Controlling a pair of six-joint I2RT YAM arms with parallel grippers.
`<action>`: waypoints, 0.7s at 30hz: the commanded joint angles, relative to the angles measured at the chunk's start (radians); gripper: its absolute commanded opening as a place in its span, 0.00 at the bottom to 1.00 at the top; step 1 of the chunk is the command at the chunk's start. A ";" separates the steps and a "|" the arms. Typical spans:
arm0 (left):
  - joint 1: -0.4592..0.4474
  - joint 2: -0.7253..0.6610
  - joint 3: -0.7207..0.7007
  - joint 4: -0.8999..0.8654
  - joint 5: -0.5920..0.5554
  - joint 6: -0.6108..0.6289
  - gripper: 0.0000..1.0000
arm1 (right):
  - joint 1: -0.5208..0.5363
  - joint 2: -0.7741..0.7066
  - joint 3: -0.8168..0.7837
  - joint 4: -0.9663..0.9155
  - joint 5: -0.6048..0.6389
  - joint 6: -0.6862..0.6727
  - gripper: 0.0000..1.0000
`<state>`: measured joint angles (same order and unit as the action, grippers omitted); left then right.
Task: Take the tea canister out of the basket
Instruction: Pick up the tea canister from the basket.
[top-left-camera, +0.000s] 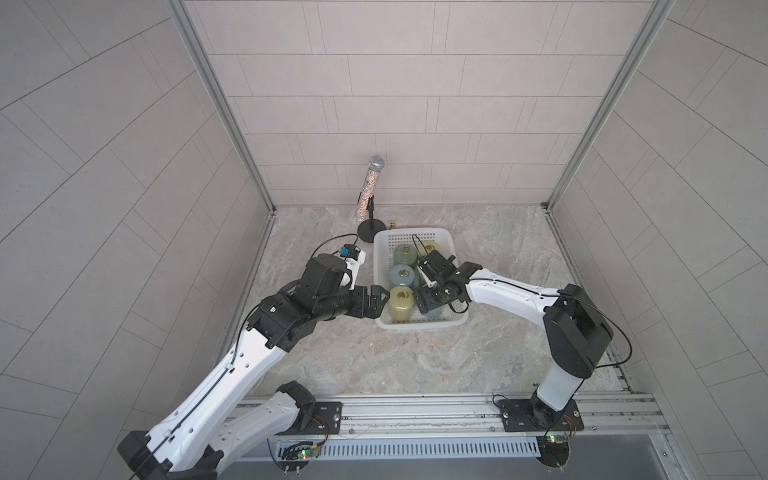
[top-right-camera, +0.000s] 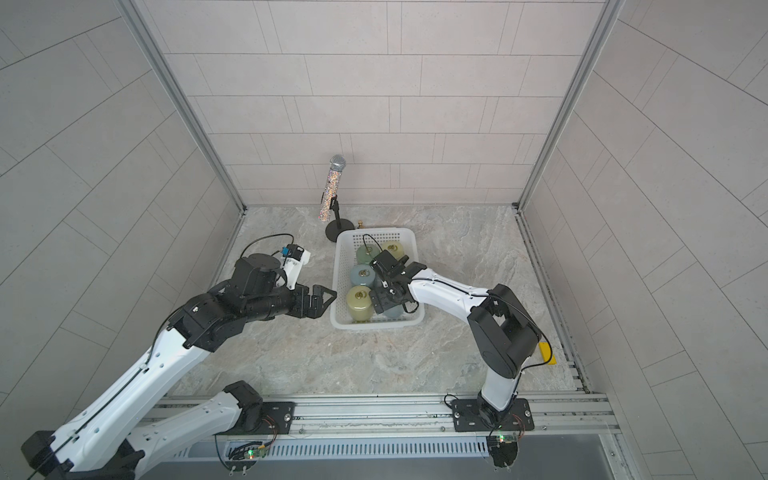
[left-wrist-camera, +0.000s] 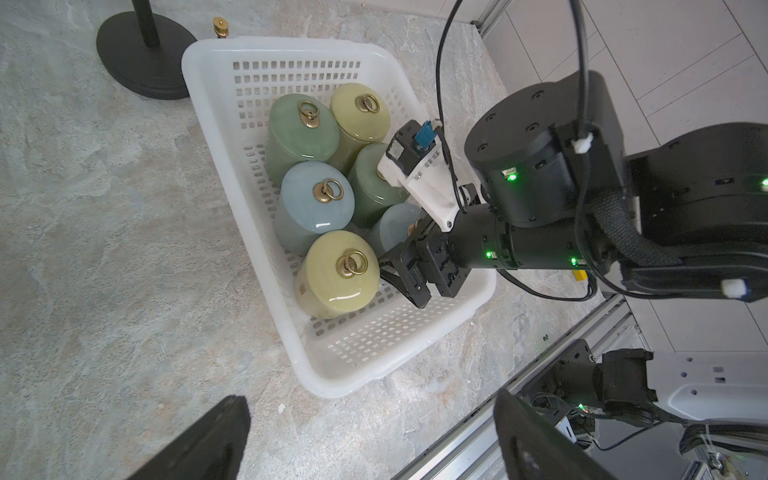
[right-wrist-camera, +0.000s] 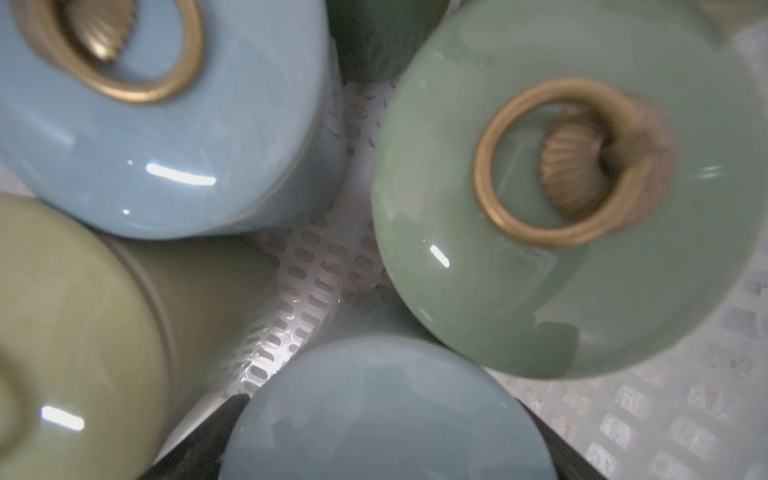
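grey tile walls (top-left-camera: 124, 166) stand round a stone counter (top-left-camera: 415, 365). on it the white basket (left-wrist-camera: 374, 349) holds six jars (left-wrist-camera: 336, 274), packed tight. the left gripper (top-left-camera: 374, 302) waits just outside, fingers wide. the right gripper (right-wrist-camera: 381, 409) comes from above, fingers wide around the corner blue tea canister (left-wrist-camera: 392, 226), ready to lift.

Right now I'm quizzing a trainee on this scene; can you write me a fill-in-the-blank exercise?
1. The tea canisters in the white basket number ___.
2. The right claw straddles a canister coloured ___.
3. The near yellow lid, like every lid, carries a brass ___.
4. The open left claw holds ___.
Missing words: six; blue; ring; nothing.
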<state>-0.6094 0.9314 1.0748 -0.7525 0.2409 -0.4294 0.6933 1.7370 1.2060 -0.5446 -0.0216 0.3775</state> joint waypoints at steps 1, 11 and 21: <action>-0.006 -0.003 -0.006 0.007 -0.013 0.006 1.00 | -0.018 0.038 -0.015 -0.044 0.045 0.009 0.96; -0.006 -0.016 -0.004 -0.007 -0.025 0.011 1.00 | -0.015 0.057 -0.031 -0.056 0.061 0.011 0.95; -0.006 -0.022 -0.009 -0.008 -0.023 0.009 1.00 | -0.015 0.039 -0.036 -0.058 0.073 0.010 0.84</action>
<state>-0.6094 0.9249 1.0748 -0.7540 0.2264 -0.4290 0.6933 1.7851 1.2015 -0.5182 -0.0032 0.3801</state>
